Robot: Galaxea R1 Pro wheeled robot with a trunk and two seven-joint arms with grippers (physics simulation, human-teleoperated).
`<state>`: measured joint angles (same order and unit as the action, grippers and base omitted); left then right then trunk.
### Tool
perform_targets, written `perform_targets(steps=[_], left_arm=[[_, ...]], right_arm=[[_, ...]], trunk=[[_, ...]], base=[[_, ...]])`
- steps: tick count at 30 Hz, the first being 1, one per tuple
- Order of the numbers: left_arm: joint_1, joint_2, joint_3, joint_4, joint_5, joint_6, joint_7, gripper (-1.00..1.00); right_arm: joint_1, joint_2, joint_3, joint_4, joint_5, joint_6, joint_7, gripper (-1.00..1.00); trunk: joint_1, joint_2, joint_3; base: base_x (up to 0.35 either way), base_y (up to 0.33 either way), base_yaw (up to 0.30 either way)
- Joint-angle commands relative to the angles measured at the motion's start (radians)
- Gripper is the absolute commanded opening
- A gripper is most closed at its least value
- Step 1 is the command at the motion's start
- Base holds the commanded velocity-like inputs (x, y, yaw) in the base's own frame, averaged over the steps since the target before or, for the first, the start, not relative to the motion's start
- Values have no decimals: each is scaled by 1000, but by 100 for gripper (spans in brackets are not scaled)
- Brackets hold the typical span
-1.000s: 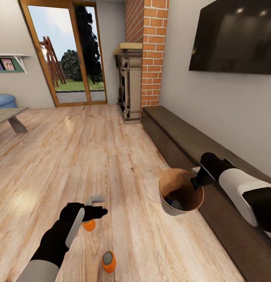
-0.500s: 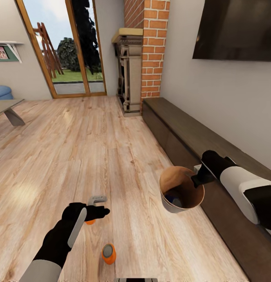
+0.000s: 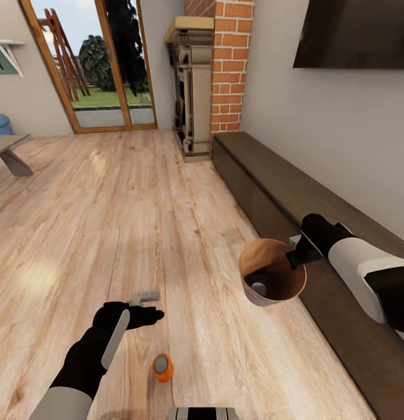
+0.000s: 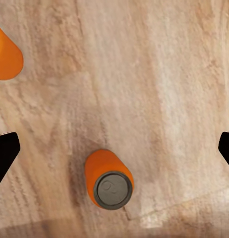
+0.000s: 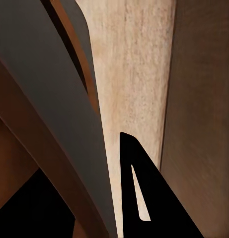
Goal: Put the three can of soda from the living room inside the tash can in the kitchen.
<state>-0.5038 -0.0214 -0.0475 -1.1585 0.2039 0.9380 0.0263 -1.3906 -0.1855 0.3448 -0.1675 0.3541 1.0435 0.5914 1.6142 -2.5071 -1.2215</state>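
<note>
Head view: my right claw [image 3: 294,256] is clamped on the bin [image 3: 271,279] rim, one can [image 3: 259,288] inside; an orange can [image 3: 162,367] stands on the floor. Left wrist view: my left claw [image 4: 114,148] is spread wide above another upright orange can [image 4: 109,178]. Pickup is in hand; next, I judge, lower and close.

Dark television [image 3: 359,32] above low cabinet [image 3: 295,198]; fireplace, perhaps [image 3: 192,99], beside brick column [image 3: 231,64].
</note>
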Motion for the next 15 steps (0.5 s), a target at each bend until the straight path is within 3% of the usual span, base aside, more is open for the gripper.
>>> perform_targets(steps=[1,10,15], left_arm=[[0,0,0,0,0,0,0,100],[0,-6,0,-1,-1,-1,1,100],[1,-7,0,-1,-1,-2,11,100]], right_arm=[[-6,0,-6,0,-13,4,0,-100],[-70,6,-6,13,-9,4,1,-100],[-87,10,-6,17,-9,4,2,-100]], trunk=[[0,0,-4],[4,-3,-39],[4,-3,-39]], base=[[0,0,0],[0,0,0],[0,0,0]])
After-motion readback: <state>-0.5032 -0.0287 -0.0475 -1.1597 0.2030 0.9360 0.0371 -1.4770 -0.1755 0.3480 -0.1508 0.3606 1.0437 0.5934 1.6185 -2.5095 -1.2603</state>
